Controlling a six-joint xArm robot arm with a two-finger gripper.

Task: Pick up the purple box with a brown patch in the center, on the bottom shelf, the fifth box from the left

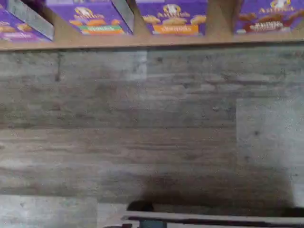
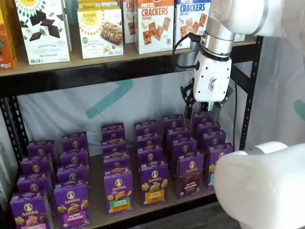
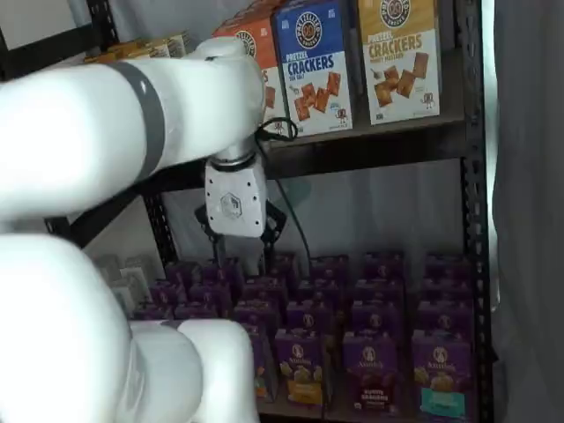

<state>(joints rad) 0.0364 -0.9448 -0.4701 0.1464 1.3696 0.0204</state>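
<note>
A: Wrist view? Only floorboards, with the purple box among others at the far edge on the bottom shelf, brown patch forward.

B: Shelf view? Gripper hanging above the back rows, fingers spread wide, holding nothing. Box standing upright in the front row, below and forward of the fingertips.

A: Other shelf view? Same gripper up high; box low, well apart, nearer the camera.
</note>
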